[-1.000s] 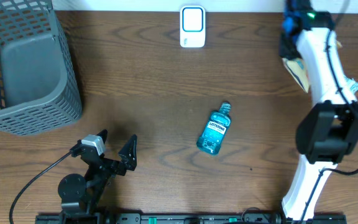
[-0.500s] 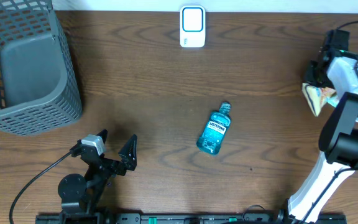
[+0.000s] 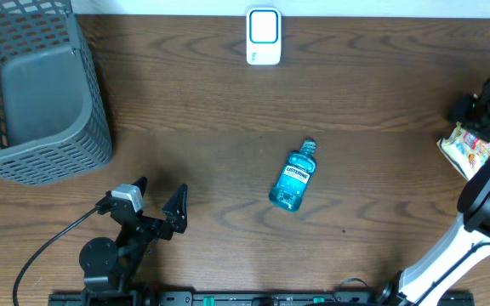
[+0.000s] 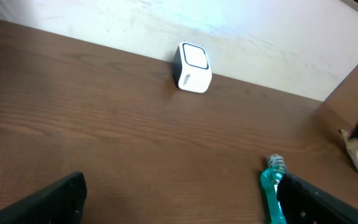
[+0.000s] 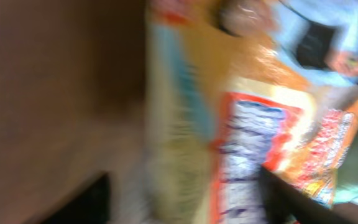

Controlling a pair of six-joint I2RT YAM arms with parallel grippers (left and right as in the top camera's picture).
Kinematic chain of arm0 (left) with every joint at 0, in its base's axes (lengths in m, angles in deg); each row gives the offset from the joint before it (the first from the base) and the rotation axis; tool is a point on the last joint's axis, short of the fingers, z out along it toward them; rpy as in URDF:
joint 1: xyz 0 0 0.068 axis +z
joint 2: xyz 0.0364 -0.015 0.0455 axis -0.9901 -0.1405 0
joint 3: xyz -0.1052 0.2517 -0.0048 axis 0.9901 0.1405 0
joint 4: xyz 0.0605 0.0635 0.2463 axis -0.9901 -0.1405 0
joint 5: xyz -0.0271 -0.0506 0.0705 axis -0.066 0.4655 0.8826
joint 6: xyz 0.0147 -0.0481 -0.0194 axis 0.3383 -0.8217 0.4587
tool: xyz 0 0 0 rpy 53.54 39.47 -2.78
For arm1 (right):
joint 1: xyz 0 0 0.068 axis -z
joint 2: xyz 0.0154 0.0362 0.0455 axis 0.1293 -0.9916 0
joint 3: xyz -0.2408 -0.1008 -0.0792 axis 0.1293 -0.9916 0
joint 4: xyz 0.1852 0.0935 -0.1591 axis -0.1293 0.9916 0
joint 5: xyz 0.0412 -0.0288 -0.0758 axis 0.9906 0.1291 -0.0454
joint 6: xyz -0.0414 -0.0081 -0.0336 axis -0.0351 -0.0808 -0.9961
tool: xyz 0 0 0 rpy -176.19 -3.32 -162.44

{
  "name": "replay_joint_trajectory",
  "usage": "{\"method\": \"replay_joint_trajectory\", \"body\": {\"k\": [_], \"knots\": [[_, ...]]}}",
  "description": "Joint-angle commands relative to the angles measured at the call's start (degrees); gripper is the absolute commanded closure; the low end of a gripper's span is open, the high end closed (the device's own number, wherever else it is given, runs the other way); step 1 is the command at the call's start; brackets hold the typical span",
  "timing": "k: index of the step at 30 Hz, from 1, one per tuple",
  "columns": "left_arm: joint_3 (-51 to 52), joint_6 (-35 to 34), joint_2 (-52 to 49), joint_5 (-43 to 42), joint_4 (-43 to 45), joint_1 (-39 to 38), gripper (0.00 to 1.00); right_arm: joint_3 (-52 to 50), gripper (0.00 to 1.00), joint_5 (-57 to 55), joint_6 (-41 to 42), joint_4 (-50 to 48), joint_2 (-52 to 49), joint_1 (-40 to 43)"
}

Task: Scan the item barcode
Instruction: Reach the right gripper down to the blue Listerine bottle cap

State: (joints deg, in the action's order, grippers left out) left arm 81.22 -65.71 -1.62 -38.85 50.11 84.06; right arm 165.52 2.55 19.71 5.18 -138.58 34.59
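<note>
Across the tabletop (image 3: 211,110), the snack packet (image 3: 469,150) has shifted rightward.

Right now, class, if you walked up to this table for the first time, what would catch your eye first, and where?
The bright blue mouthwash bottle lying on its side mid-table stands out most against the dark wood. Next come the grey mesh basket at the far left corner and the small white scanner at the far edge. A colourful snack packet lies at the right edge.
</note>
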Motion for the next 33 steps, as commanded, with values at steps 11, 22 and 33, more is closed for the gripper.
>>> {"method": "replay_joint_trajectory", "body": {"k": [11,22,33], "knots": [[-0.6,0.7,0.3,0.3,0.0,-0.2,0.02,4.7,0.01,15.9,11.5,7.8,28.0,-11.0],[-0.6,0.7,0.3,0.3,0.0,-0.2,0.02,4.0,0.01,15.9,20.4,19.1,33.8,-27.1],[-0.6,0.7,0.3,0.3,0.0,-0.2,0.02,-8.3,0.01,15.6,20.7,13.6,30.4,-42.4]]}}
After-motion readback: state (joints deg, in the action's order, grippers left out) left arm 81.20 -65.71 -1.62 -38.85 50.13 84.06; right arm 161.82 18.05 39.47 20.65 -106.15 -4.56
